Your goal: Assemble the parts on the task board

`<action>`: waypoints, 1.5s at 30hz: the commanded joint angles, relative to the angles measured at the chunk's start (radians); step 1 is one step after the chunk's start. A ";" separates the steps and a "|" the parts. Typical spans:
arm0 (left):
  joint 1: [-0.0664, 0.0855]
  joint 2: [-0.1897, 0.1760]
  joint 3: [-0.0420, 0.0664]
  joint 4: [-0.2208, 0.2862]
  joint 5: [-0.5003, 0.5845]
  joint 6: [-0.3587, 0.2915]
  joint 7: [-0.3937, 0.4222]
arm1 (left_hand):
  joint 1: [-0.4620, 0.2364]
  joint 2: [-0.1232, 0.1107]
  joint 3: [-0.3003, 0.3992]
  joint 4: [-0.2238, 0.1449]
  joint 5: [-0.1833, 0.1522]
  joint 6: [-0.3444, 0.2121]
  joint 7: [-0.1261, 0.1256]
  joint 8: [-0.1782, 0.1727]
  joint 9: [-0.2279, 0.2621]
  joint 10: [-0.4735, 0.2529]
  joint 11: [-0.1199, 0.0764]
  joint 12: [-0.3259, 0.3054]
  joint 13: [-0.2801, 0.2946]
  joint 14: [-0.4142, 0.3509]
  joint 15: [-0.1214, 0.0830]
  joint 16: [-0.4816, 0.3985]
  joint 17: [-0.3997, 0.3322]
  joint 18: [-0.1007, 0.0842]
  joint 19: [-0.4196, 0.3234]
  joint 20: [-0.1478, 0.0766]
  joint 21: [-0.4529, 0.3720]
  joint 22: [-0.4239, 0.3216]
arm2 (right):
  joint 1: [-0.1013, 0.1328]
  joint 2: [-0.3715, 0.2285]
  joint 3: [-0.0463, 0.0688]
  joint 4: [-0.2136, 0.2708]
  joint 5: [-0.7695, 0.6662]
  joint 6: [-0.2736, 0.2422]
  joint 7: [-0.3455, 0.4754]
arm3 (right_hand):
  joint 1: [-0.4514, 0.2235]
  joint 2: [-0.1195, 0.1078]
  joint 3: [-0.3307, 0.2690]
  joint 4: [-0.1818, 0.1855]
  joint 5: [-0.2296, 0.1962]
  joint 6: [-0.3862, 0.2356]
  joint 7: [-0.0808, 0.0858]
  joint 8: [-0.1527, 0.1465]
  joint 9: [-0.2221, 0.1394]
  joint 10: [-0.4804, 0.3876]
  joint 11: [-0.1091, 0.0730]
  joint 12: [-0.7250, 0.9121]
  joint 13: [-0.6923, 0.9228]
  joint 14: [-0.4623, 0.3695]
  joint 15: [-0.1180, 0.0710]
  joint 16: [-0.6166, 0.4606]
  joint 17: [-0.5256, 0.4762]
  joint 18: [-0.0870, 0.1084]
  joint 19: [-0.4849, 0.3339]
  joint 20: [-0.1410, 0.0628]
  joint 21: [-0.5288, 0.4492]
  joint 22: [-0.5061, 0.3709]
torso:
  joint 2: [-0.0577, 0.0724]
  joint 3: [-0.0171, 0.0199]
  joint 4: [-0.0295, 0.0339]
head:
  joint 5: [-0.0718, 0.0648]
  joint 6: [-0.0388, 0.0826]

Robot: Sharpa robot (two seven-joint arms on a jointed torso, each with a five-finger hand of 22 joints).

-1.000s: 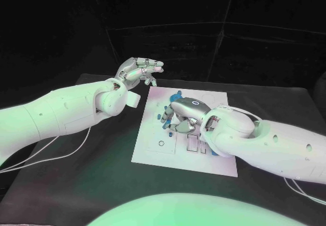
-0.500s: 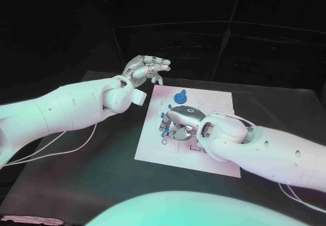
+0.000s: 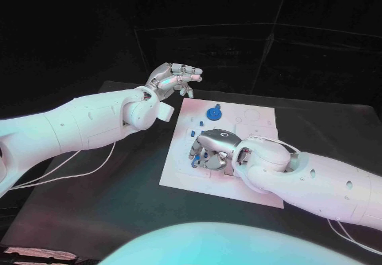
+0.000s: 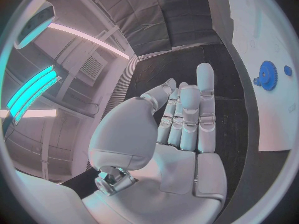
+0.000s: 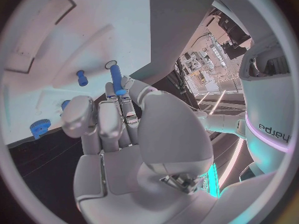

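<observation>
While the left hand (image 3: 174, 77) hovers empty, fingers apart, off the task board's (image 3: 250, 190) far corner, the right hand (image 3: 212, 149) pinches a blue peg (image 5: 116, 79) against the board. A blue gear (image 3: 213, 113) lies beyond it, and a small blue pin (image 5: 81, 78) stands beside the peg.

Right hand (image 3: 211, 148) and arm cover board (image 3: 256, 118) near half, blocking access there. Blue gear (image 3: 213, 113) stands on board far part; bare board beside it. Left hand (image 3: 174, 77) raised off board's far-left corner.
</observation>
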 commanded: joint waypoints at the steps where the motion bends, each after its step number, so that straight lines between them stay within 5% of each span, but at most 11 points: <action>1: 0.002 0.001 0.000 0.000 0.003 0.013 0.000 | 0.001 0.002 -0.001 -0.004 -0.001 -0.005 0.005 0.000 -0.001 -0.007 0.000 0.006 -0.001 -0.008 0.000 -0.004 -0.001 0.006 -0.007 0.001 -0.003 -0.001 | 0.000 0.001 -0.001 -0.002 -0.007 0.021 0.011 | 0.002 0.001 0.006 0.001 0.004 0.000 0.009 -0.004 -0.001 0.039 -0.037 0.003 0.002 0.025 -0.004 0.006 -0.001 -0.014 0.004 0.003 0.006 0.001 | 0.000 -0.0015 0.0002 | -0.001 0.000; 26: 0.002 0.001 0.000 0.000 0.003 0.015 -0.001 | 0.001 0.002 0.000 -0.004 -0.001 -0.006 0.005 0.000 -0.001 -0.008 0.000 0.007 -0.001 -0.009 0.000 -0.004 -0.002 0.006 -0.008 0.001 -0.004 -0.001 | -0.007 0.018 -0.007 -0.027 -0.071 0.015 -0.022 | 0.000 0.003 0.011 0.000 0.006 -0.001 0.010 -0.005 -0.001 0.038 -0.036 0.000 0.003 0.024 -0.003 0.006 -0.002 -0.014 0.002 0.003 0.007 0.002 | 0.001 -0.0004 -0.0017 | -0.006 0.000; 39: 0.002 0.002 0.000 0.001 0.003 0.015 -0.002 | 0.001 0.002 0.000 -0.004 -0.001 -0.006 0.005 0.000 -0.001 -0.008 0.000 0.007 -0.001 -0.009 0.000 -0.004 -0.002 0.006 -0.008 0.001 -0.004 -0.001 | -0.007 0.033 -0.008 -0.032 -0.042 0.034 0.001 | -0.106 -0.054 -0.049 0.046 0.018 -0.061 0.021 -0.038 -0.010 -0.015 -0.018 -0.047 -0.010 0.020 0.013 0.006 -0.013 -0.012 -0.009 0.019 0.004 -0.007 | 0.000 -0.0002 0.0000 | -0.007 0.000; 45: 0.002 0.001 0.000 0.002 0.003 0.015 -0.003 | 0.001 0.002 0.000 -0.004 -0.001 -0.006 0.005 0.000 -0.001 -0.008 0.000 0.007 -0.001 -0.009 0.000 -0.004 -0.002 0.006 -0.008 0.001 -0.004 -0.001 | -0.007 0.033 -0.009 -0.034 -0.038 0.013 -0.002 | -0.110 -0.055 -0.061 0.052 0.021 -0.072 0.027 -0.036 -0.008 -0.063 -0.006 -0.078 -0.023 0.014 0.021 -0.004 -0.032 -0.010 -0.017 0.025 -0.004 -0.023 | -0.001 -0.0005 -0.0012 | -0.007 0.000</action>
